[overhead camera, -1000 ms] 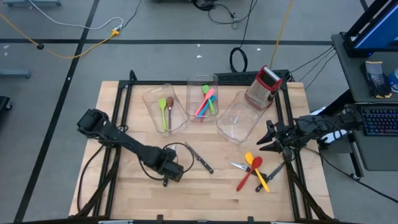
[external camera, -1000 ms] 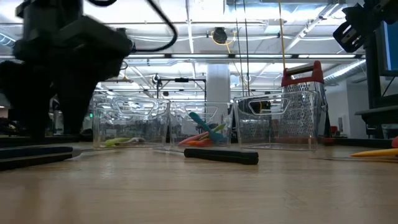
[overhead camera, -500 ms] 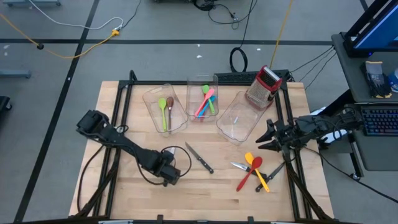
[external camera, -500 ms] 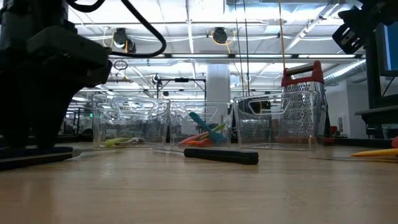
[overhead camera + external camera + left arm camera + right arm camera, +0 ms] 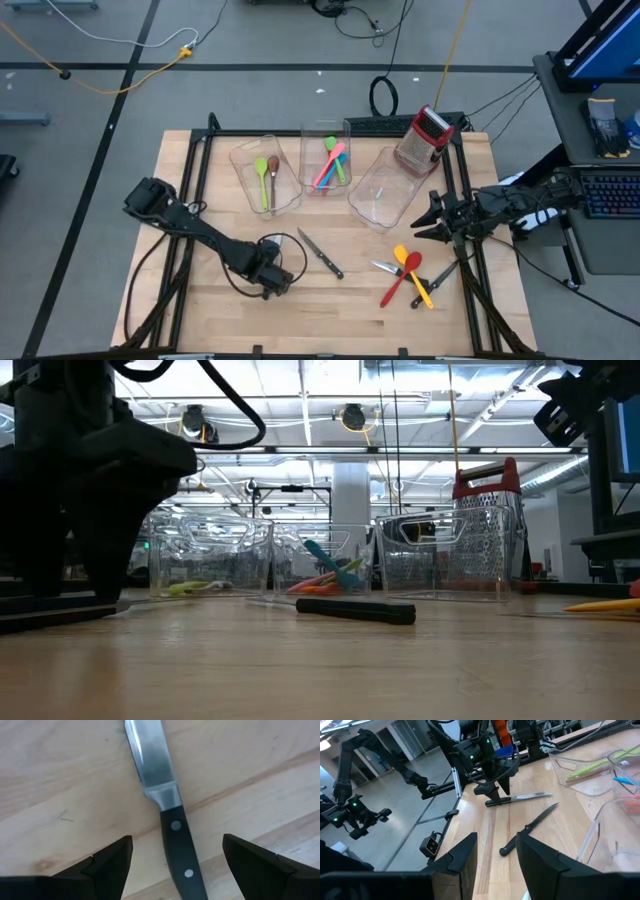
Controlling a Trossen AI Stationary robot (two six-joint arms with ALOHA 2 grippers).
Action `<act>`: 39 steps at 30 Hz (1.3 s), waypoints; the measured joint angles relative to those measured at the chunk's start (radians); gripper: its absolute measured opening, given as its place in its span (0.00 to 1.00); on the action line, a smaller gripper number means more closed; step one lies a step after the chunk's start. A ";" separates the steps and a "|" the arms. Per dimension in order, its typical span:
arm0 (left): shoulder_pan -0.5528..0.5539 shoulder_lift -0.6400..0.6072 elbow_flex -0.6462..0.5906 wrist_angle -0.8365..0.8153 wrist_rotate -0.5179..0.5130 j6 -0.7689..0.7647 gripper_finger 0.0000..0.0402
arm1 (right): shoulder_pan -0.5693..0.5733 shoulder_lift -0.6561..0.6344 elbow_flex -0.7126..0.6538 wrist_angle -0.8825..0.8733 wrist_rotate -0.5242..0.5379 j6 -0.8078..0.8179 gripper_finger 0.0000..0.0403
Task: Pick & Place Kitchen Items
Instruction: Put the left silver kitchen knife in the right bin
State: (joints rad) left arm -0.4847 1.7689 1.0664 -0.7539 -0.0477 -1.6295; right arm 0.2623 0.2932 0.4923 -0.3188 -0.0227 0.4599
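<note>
The jaws of the left gripper (image 5: 177,862) stood wide and released, poised low over a black-handled steel knife (image 5: 167,815) that lay flat on the wooden surface (image 5: 340,300) near its front left, the handle running between the two dark fingers (image 5: 107,862) with nothing yet grasped. From above, the left gripper (image 5: 268,277) covered that knife, while a second knife (image 5: 321,254) lay just to its right, apart from it. The knife looked stiff, fairly light and thin, so it would probably sit too close to the wood for an easy pinch. The blade would likely be slick and narrow, and the riveted handle seemed the better place to take hold, across its width near the bolster, where the weight should balance. A grip far back on the handle might let the blade droop or swing. The right gripper (image 5: 432,222) waited at the right edge of the surface beside a clear bin (image 5: 385,190), its jaws partly apart and holding nothing. A cluster of red and yellow utensils (image 5: 408,275) lay on the wood in front of it, still to be sorted.
</note>
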 joint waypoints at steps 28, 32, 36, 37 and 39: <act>0.039 0.088 0.002 0.012 0.095 -0.017 0.16 | 0.000 0.000 0.000 -0.001 0.000 0.000 0.32; 0.038 0.049 -0.001 0.011 0.080 -0.011 0.16 | 0.000 0.000 0.000 -0.001 0.000 0.000 0.32; 0.039 -0.019 -0.008 0.004 0.002 -0.014 0.16 | 0.000 0.000 0.000 -0.001 0.000 -0.002 0.32; 0.041 -0.046 -0.007 0.007 -0.020 -0.014 0.16 | 0.000 0.000 0.000 -0.002 0.000 -0.003 0.32; 0.040 -0.092 -0.003 0.022 -0.060 -0.012 0.16 | 0.000 0.000 0.000 -0.003 0.000 -0.003 0.32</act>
State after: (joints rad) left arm -0.4446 1.6768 1.0637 -0.7321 -0.1074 -1.6413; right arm 0.2623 0.2928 0.4923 -0.3222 -0.0231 0.4564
